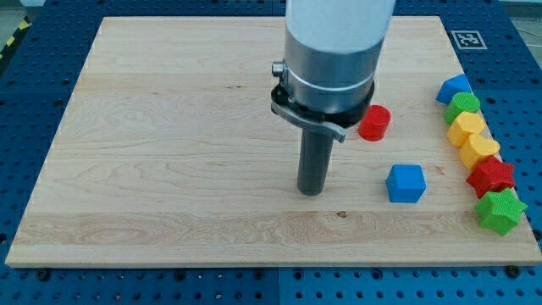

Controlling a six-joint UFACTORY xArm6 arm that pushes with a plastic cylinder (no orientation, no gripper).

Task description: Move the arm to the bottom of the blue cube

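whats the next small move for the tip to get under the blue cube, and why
Probably slide my tip toward the view's bottom right, curving below the blue cube. The tip now sits to the view's left of the cube, apart from it and level with it. Going straight right would likely push the cube toward the row of blocks at the right edge.

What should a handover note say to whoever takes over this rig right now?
My tip: on the wooden board, to the view's left of the blue cube, apart from it, roughly level with it.
Other blocks: red cylinder above the cube; a column of blocks along the view's right edge.
Done: nothing touched.
Left: bring the tip to the view's right and down, to just below the cube.
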